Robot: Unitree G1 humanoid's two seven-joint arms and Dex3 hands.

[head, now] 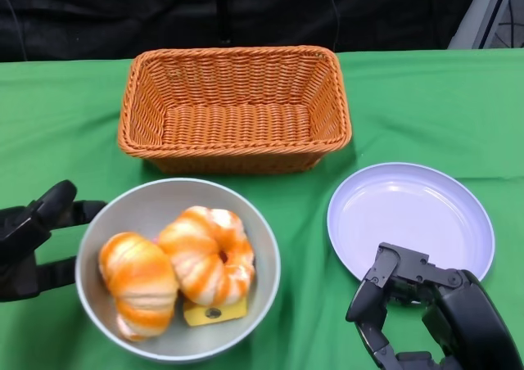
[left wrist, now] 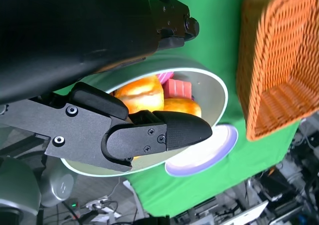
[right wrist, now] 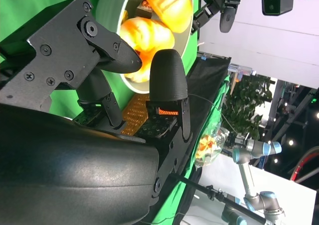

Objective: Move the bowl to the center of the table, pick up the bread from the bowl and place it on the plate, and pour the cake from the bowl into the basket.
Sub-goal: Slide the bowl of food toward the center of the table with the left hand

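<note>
My left hand (head: 37, 239) sits open right at the bowl (head: 254, 231)'s left rim, nearer than my nearly closed, empty right hand (head: 426, 313) by the plate (head: 475, 214).

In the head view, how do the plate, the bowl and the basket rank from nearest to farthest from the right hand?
1. The plate, directly beyond the right hand, is nearest.
2. The bowl, toward the left hand's side, comes next.
3. The basket, at the table's far side, is farthest.
</note>
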